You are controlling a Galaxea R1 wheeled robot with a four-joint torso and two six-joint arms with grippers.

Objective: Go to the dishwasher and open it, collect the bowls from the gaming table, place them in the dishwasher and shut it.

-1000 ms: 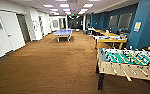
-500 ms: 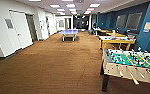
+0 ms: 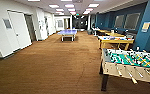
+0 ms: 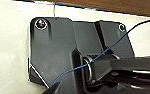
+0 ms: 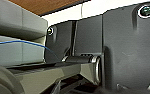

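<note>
Robot is in open carpeted hall, football table (image 3: 131,63) close on its right, presumably in transit. State of either gripper: cannot tell.

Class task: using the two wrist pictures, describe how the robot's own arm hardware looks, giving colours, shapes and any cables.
Each wrist carries a wide dark grey plate with rounded corners and shiny round fittings at them. A jointed dark bar with a metal ring runs beside the plate. A thin blue cable loops across the hardware in both views.
</note>
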